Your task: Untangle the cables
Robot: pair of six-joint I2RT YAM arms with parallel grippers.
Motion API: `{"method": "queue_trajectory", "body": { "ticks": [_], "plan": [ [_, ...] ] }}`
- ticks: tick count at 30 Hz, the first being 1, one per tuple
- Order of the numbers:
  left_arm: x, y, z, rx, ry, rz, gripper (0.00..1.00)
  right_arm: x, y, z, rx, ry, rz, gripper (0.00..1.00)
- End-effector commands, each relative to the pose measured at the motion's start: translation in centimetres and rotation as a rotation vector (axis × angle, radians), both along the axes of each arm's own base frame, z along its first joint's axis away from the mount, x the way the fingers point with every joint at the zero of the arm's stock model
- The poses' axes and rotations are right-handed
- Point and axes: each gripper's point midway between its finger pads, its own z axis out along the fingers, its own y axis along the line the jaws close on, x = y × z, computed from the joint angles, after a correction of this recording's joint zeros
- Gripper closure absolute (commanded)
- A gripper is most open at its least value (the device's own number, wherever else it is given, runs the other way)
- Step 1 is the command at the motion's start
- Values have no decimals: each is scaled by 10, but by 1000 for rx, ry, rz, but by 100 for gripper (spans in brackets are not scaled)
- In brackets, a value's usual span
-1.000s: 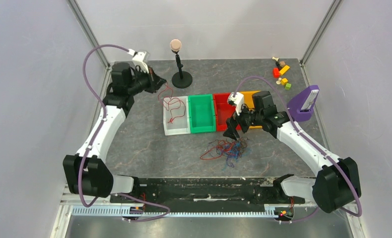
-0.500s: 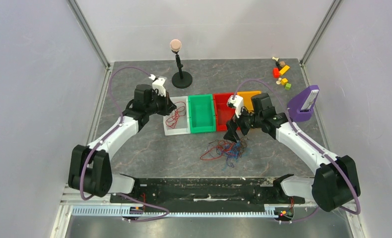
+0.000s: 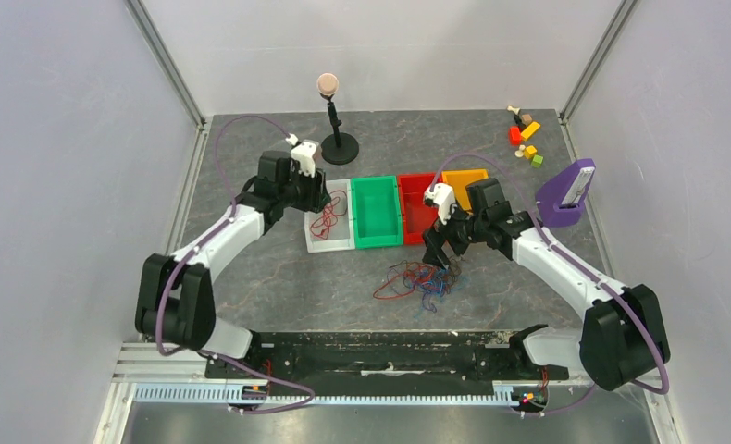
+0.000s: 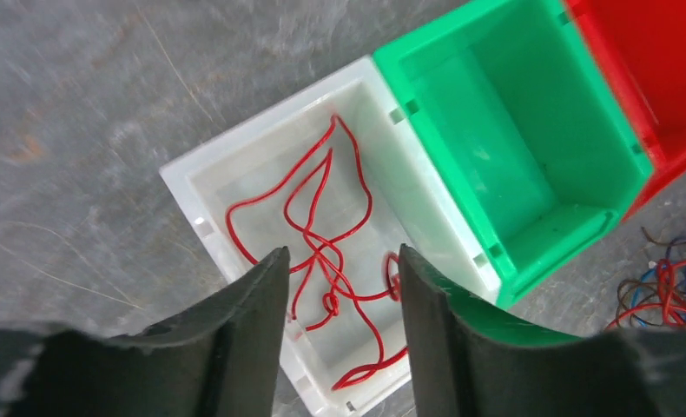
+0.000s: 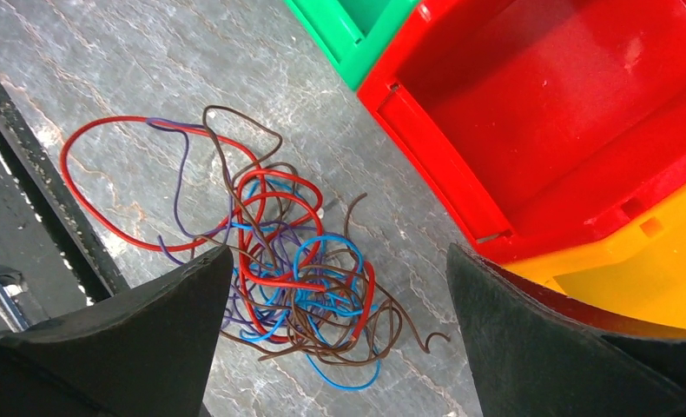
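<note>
**Cable tangle and one sorted strand, both grippers spread**

Tangle of cables [image 3: 422, 277], in red, blue, brown and purple, lies on the grey table [image 3: 269, 268] just in front of the red bin [image 3: 415, 211]. The right gripper [image 5: 339, 252] hangs over the tangle with its fingers wide apart. Whether their tips touch the strands cannot be told. One red cable [image 4: 322, 252] lies looped inside the white bin [image 4: 266, 122], the leftmost of four bins set side by side. The green bin [image 4: 513, 139] is next to it, then the red bin and the orange bin [image 3: 464, 176]. The left gripper [image 4: 339, 261] hovers above the white bin, fingers apart, and the red loops show between them, ungripped.
</note>
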Motion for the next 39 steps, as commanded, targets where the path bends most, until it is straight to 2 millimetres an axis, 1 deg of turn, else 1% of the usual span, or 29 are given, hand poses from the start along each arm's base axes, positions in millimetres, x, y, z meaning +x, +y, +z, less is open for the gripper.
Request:
{"method": "queue_trajectory", "body": {
  "ticks": [1,2,4,6,8,9,10,13,15,17,19,22,24,28,33,35,39],
  "plan": [
    [-2,-7,81,-6,-174,-100,38,1,-10,-9,-59,-6,-1,4],
    [-6,-9,90,-6,-182,-122,34,1,-11,-10,-68,-7,3,5],
    [-17,-13,106,-12,-207,-184,32,2,-14,-10,-85,-10,1,5],
    [-31,-19,118,-26,-221,-261,30,5,-17,-10,-105,-17,-7,6],
    [-41,-22,122,-47,-224,-287,29,5,-18,-11,-113,-17,-9,7],
    [-49,-27,122,-67,-213,-333,30,4,-19,-12,-114,-11,-9,8],
    [-62,-37,121,-99,-195,-419,32,3,-18,-14,-117,-3,-7,9],
    [-100,-64,116,-192,-149,-598,37,0,-22,-24,-139,34,-12,14],
    [-125,-87,105,-203,-134,-704,39,-2,-23,-30,-152,53,-15,17],
    [-144,-106,90,-205,-112,-764,44,-5,-23,-35,-153,69,-14,21],
    [-164,-120,70,-197,-75,-833,47,-8,-22,-37,-145,89,-15,24],
    [-195,-136,43,-145,-59,-971,48,-13,-21,-43,-134,119,-15,25],
    [-212,-140,28,-97,-49,-1049,46,-16,-20,-48,-130,138,-18,26],
    [-226,-144,-5,30,-60,-1146,39,-19,-21,-58,-136,170,-21,27],
    [-244,-151,-39,140,-63,-1262,35,-20,-23,-68,-146,184,-36,27],
    [-246,-153,-51,200,-80,-1285,34,-20,-23,-70,-151,189,-36,27],
    [-234,-159,-64,281,-138,-1258,35,-19,-27,-75,-176,187,-37,27]
  ]
}}
